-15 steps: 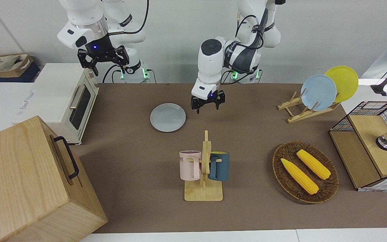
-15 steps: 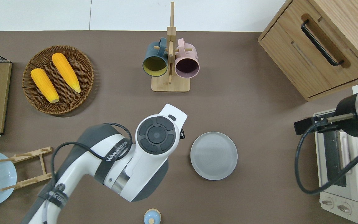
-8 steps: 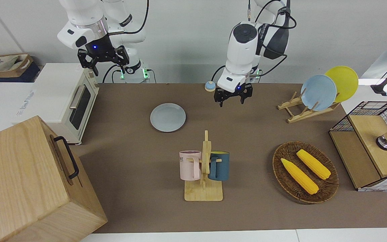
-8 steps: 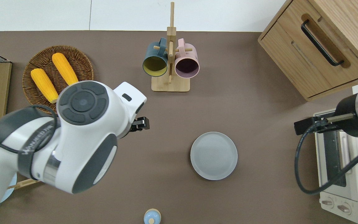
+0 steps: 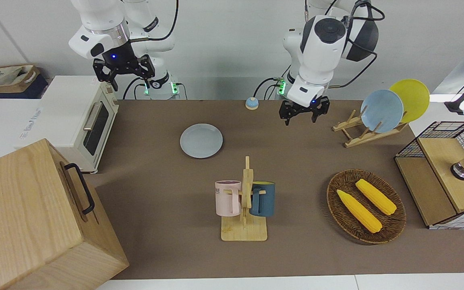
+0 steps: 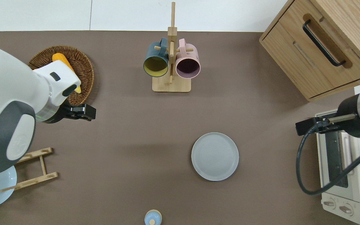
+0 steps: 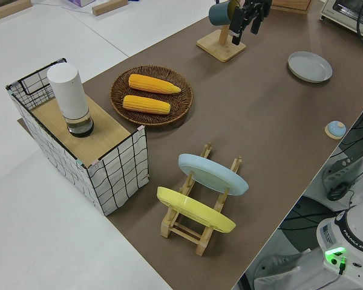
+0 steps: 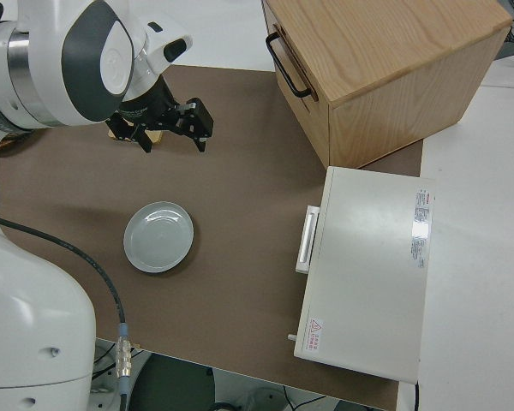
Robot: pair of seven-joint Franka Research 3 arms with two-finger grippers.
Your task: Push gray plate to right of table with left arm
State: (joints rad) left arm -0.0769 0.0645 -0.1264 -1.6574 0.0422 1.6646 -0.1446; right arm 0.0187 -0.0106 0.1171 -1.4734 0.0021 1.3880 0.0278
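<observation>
Brown table [image 5: 167, 193] bears gray plate [image 5: 201, 140], white wall nearby.

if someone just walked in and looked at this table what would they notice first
Probably the left arm raised high, its open left gripper in the air over bare table beside the wicker basket of corn. Then the gray plate, alone and untouched, toward the right arm's end near the toaster oven. The right arm is parked.
</observation>
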